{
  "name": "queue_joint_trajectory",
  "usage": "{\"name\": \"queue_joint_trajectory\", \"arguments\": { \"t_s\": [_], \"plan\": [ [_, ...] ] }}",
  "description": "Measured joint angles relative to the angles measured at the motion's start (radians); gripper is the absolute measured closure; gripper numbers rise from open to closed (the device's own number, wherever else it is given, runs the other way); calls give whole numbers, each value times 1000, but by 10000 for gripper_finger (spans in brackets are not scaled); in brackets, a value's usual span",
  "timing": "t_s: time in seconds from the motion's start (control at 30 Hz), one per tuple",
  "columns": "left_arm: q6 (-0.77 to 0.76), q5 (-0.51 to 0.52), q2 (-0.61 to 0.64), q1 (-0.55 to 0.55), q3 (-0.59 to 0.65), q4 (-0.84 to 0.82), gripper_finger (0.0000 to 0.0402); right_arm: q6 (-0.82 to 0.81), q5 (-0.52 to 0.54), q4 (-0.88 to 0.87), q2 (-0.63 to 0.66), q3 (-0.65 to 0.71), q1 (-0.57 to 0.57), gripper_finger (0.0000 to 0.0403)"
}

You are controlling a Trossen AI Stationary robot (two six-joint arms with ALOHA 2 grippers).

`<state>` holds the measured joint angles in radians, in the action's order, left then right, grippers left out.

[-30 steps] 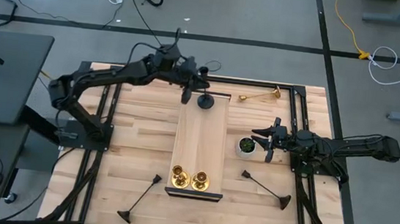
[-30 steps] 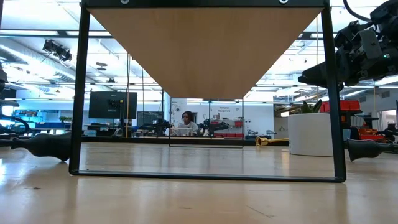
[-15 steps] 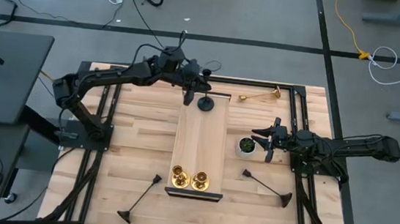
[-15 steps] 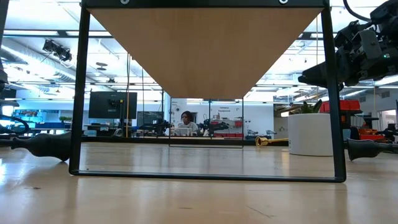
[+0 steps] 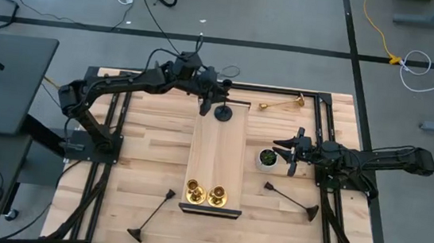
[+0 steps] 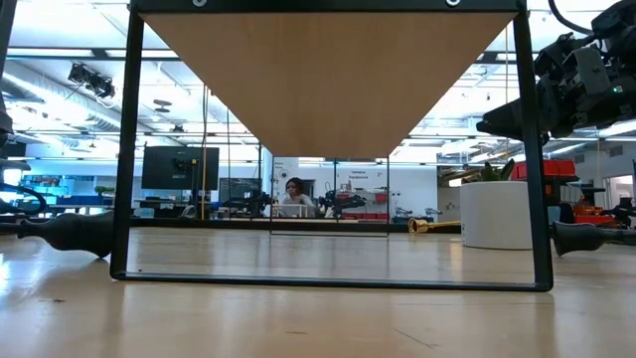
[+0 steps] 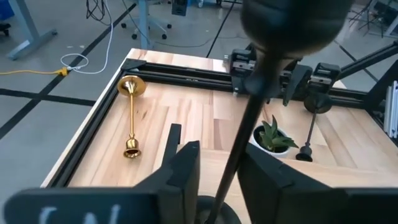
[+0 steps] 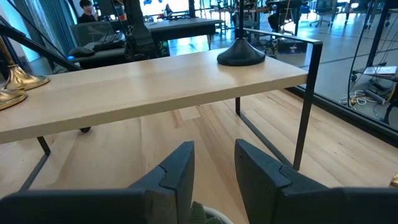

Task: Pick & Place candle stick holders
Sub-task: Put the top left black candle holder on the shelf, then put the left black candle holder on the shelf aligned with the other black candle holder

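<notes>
A black candle stick holder (image 5: 223,112) stands upright on its base at the far end of a raised wooden shelf (image 5: 215,157); it also shows in the right wrist view (image 8: 239,57). My left gripper (image 7: 217,155) is open there, with the holder's thin stem (image 7: 239,137) between its fingers. Two brass holders (image 5: 193,191) (image 5: 217,195) stand on their bases at the shelf's near end. A third brass holder (image 5: 281,105) lies on the table at the far right. Two black holders (image 5: 150,215) (image 5: 291,200) lie on the table near the front. My right gripper (image 5: 290,154) is open and empty beside the white pot. My left gripper has the black holder's stem (image 7: 231,163) between its open fingers, which slant down from the table's left. I cannot tell whether either finger touches the stem. The holder stands upright with its base on the shelf.
A white pot with a green plant (image 5: 267,158) stands on the table right of the shelf, just under my right gripper. The shelf rests on thin black metal legs (image 6: 537,149). A black frame (image 5: 284,90) runs along the table's edges.
My left arm's wrist has shifted a little toward the table's right and near side, and down. The black holder's base has come down onto the shelf.
</notes>
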<state>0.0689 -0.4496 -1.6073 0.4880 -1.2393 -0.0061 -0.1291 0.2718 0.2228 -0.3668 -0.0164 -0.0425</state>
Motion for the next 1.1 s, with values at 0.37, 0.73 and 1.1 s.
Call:
{"name": "queue_joint_trajectory", "arguments": {
  "t_s": [0.37, 0.73, 1.1],
  "plan": [
    [52, -1, 18, 5, 1, -56, 196, 0, 0, 0, 0, 0, 0, 289],
    [74, 147, 156, 39, 1, -359, 178, 0, 0, 0, 0, 0, 0, 289],
    [-165, 318, 358, -36, 1, -927, 181, 0, 0, 0, 0, 0, 0, 289]
  ]
}}
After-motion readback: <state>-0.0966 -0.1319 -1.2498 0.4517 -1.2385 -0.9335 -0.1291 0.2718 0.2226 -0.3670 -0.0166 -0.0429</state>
